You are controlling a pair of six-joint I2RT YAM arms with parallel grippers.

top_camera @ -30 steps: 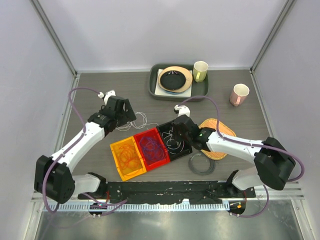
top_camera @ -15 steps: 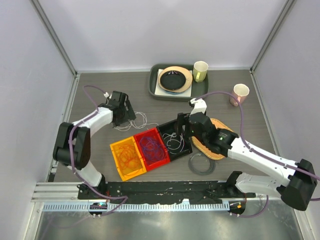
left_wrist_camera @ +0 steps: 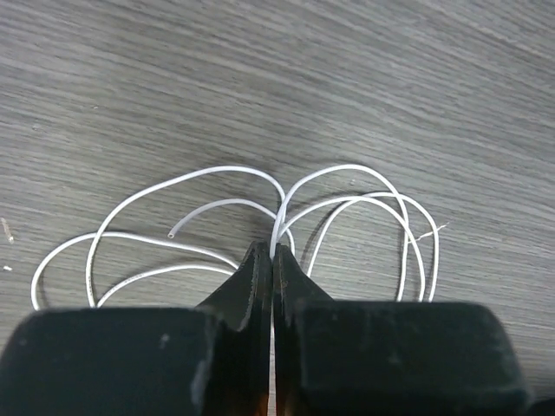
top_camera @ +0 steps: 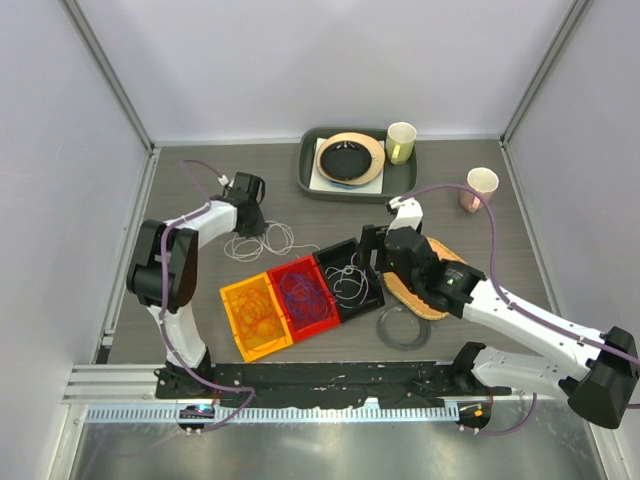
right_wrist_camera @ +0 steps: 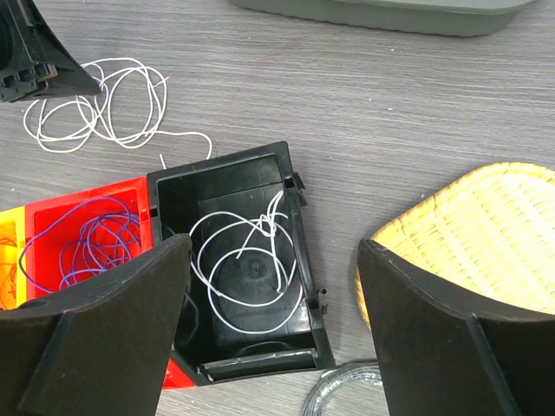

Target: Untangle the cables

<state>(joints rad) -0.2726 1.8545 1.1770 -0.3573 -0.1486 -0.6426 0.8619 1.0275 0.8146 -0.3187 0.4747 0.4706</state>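
Observation:
A loose white cable [top_camera: 272, 240] [left_wrist_camera: 227, 168] lies on the table behind the bins. My left gripper [top_camera: 254, 226] [left_wrist_camera: 274, 253] is shut on a strand of it, with the loops fanning out to both sides of the fingertips. My right gripper [top_camera: 372, 252] [right_wrist_camera: 273, 245] hangs open over the black bin [top_camera: 338, 256] [right_wrist_camera: 221, 169], nothing between its fingers. A second white cable [right_wrist_camera: 247, 264] is coiled in that bin. The red bin [top_camera: 286, 272] holds a purple cable [top_camera: 302, 292] [right_wrist_camera: 91, 243]. The orange bin [top_camera: 236, 296] holds an orange-red cable [top_camera: 260, 318].
A grey tray [top_camera: 308, 170] with a plate and dark bowl stands at the back. Also in the tray is a yellow-green cup [top_camera: 401, 142], and a pink cup [top_camera: 478, 188] is at the right. A woven plate [top_camera: 440, 262] and a clear ring [top_camera: 403, 328] lie right of the bins.
My left gripper swung toward the back and shut on the white cable on the table. My right gripper opened, rose and drew back from the black bin, leaving a white cable inside.

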